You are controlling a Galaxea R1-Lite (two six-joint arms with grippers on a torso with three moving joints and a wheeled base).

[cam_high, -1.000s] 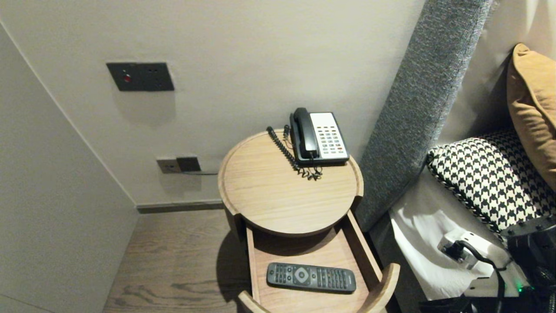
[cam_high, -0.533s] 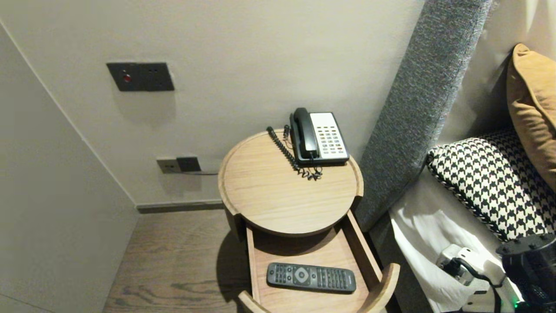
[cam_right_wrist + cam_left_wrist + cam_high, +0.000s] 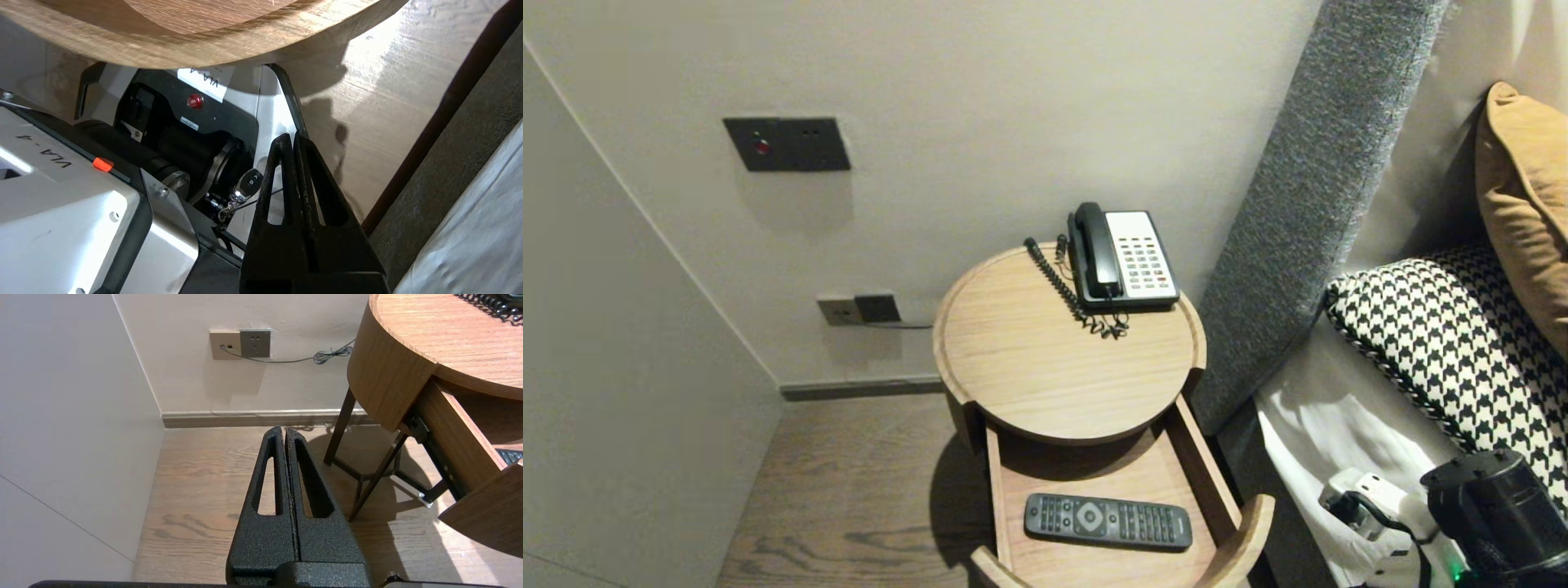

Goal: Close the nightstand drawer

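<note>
Shifting closer below the open drawer (image 3: 1209, 478), the right tool (image 3: 292, 138) is staying narrow and empty; the remote (image 3: 1107, 521) is lying untouched, while the left tool (image 3: 283, 428) is idling narrow at near left.

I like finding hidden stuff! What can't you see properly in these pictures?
- Remote control: the left wrist view shows only a corner; the picture's right edge cuts off most of the rest.
- Drawer's back part: head view, covered by the round tabletop.
- Telephone: the left wrist view's top edge cuts it to a bit of cord; in the head view its key labels are too small.
- Right arm: cut off by the head view's bottom corner.
</note>
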